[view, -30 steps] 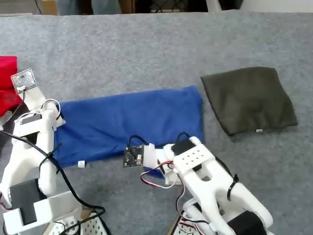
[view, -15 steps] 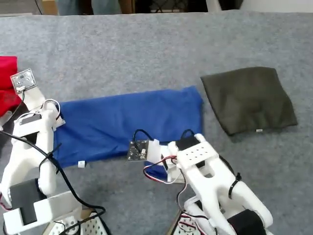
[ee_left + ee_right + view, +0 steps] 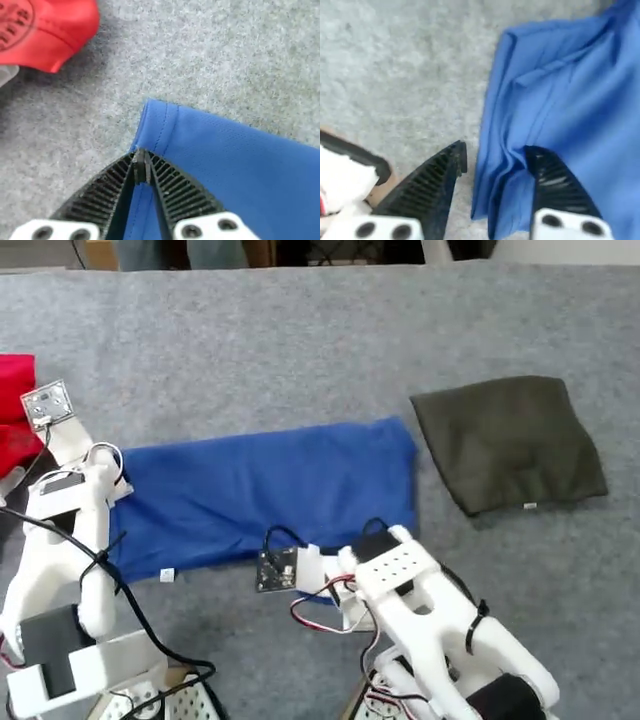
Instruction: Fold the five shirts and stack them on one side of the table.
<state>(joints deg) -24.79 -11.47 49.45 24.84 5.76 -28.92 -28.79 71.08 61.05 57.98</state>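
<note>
While the long blue fabric shirt [image 3: 270, 495] lies folded in a strip on the grey felt table [image 3: 300, 340], its hemmed corner is clamped between the closed fingers of the left gripper [image 3: 141, 167]. The right gripper [image 3: 496, 150] is held with fingers apart, and a bunched blue edge lies between them. A crumpled red shirt [image 3: 45, 30] is seen beyond the left fingertips. A folded olive-green shirt [image 3: 510, 443] lies well apart from both.

Grey table [image 3: 300, 340] with blue shirt [image 3: 270, 490], folded olive shirt [image 3: 510, 440], red shirt [image 3: 12, 390]
</note>
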